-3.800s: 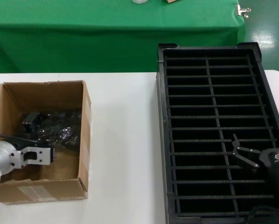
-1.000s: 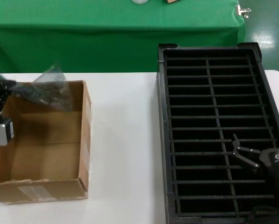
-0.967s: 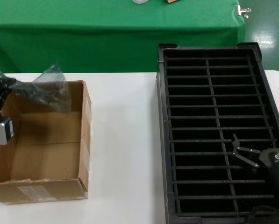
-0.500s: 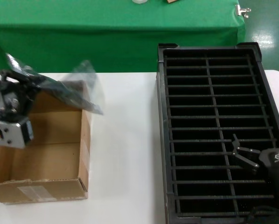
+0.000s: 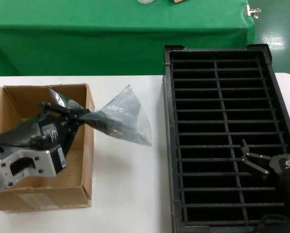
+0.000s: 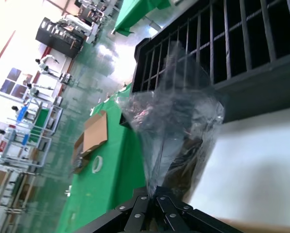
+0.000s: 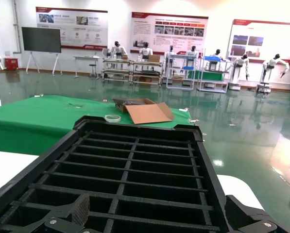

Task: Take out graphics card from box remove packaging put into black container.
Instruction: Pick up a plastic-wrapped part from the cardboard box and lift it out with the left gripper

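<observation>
The left end effector (image 5: pixel 73 115) is above the box (image 5: pixel 89 145), its fingers clamped together on one corner of the packaging (image 5: pixel 118 119). The packaging hangs out sideways from that pinch, past the box's right wall and over the white surface (image 5: pixel 127 194), clear of it. It is a crinkled, translucent grey bag, and a dark flat object shows inside it, most plainly in the left wrist view; this appears to be the graphics card (image 6: pixel 191 153), though its bracket and ports cannot be made out through the plastic. In the left wrist view the two dark fingertips (image 6: pixel 149 201) meet at the bag's pinched corner, with the bag (image 6: pixel 176 121) fanning out from them.

The box sits at the left side of the surface, flaps upright; what can be seen of its floor is bare cardboard.

The black container (image 5: pixel 217 63) lies at the right side of the surface, well apart from the box. The slots that can be seen hold nothing.

The right end effector (image 5: pixel 254 158) is parked low over the near right part of the black container, its fingers spread apart and gripping nothing. The right wrist view shows the container's ribs (image 7: pixel 135 165) directly ahead of it.
</observation>
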{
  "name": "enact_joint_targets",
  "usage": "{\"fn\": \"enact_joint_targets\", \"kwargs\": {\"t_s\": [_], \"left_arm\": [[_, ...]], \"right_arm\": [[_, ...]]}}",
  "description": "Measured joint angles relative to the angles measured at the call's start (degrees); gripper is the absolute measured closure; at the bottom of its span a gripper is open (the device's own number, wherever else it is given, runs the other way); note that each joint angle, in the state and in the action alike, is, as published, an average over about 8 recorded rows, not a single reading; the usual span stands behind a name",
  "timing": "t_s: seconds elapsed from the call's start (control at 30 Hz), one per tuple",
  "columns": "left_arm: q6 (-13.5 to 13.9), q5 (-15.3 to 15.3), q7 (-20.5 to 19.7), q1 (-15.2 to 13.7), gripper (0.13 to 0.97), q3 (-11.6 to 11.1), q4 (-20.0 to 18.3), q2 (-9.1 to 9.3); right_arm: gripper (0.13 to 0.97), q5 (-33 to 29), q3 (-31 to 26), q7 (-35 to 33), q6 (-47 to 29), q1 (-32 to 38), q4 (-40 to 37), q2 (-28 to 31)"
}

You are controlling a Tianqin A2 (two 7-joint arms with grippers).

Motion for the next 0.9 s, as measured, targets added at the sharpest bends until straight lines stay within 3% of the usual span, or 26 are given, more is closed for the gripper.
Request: {"fn": "enact_joint_targets", "kwargs": {"t_s": [0.37,0.67,0.9], "left_arm": [[-1.6,-1.1,-2.7,2.7,0.958,-0.1,-1.9,2.72],[-1.5,-1.9,-4.1,2.8,0.958,1.6,-1.5,4.46],[-1.6,-2.3,-4.1,2.6,0.958,2.0,-1.1,4.72]], "right_arm": [[0.129,0.0,0.0,0.0,0.0,0.0,0.0,0.0],[0.129,0.0,0.0,0.0,0.0,0.0,0.0,0.0],[0.129,0.0,0.0,0.0,0.0,0.0,0.0,0.0]]}}
